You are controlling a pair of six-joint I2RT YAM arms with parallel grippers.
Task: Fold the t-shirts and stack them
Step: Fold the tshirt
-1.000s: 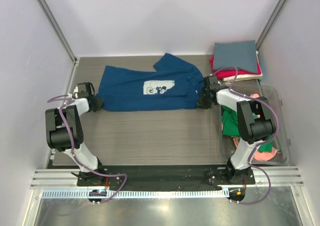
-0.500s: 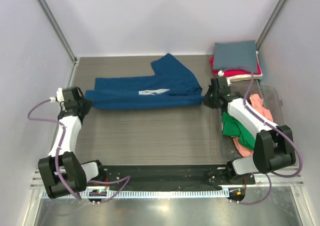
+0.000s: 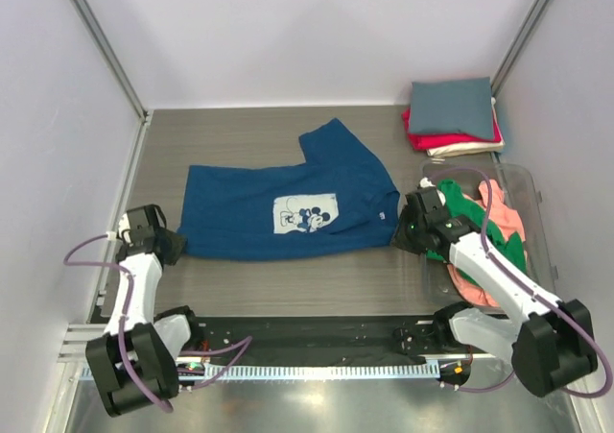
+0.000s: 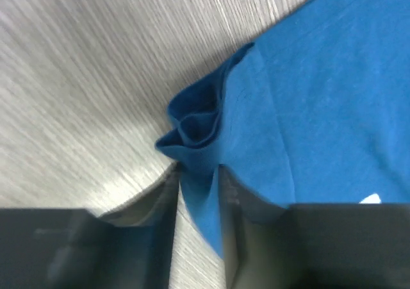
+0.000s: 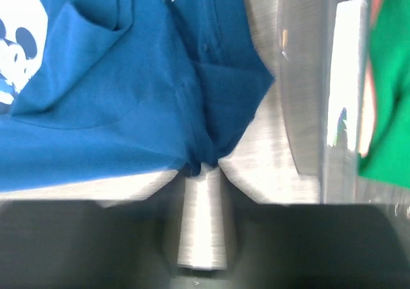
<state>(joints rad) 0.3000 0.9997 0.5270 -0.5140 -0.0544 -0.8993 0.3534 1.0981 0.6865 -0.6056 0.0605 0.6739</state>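
So, left gripper [image 4: 197, 177] and right gripper [image 5: 202, 168] each let go of a navy t-shirt [image 3: 240, 212] edge; I'd lay it flat.

Navy t-shirt [image 3: 288, 212]: soft matt cloth, creased; table [image 3: 288, 275]: matt grey wood-grain surface, fine streaks; bin [image 3: 539, 224]: clear, glossy, smooth plastic.

We are viewing a grey wood-grain table [image 3: 288, 279]. A clear plastic bin [image 3: 543, 224] is sitting at the table's right edge. A white toothed strip [image 3: 326, 371] is running along the table's near edge.
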